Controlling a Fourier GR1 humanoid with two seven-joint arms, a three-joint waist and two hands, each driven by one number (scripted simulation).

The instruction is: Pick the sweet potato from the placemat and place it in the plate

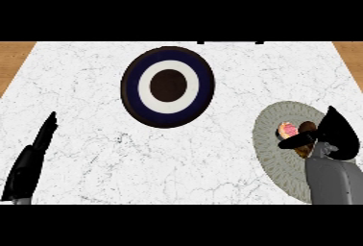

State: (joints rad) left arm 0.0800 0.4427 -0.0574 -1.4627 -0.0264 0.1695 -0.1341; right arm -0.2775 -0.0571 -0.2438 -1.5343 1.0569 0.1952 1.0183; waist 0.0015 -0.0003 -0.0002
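Grey placemat [278,163]: bears sweet potato [288,129].
Right hand [339,137]: fingers still open over and beside it.
Left hand [28,164]: straight fingers, well left of placemat.

Setting: a domestic kitchen or dining area.

Evidence: the desk [177,158] has a white top veined in grey like marble, the finish of a kitchen worktop. Strips of brown wood [14,57] show past its far left and far right corners; whether they are floor or furniture cannot be told.

Tableware is laid out: a round plate [168,85], dark blue with a white ring and a dark centre, and well apart from it a round, grey, textured placemat [273,149].

Food is present: a sweet potato [287,129] at the placemat.
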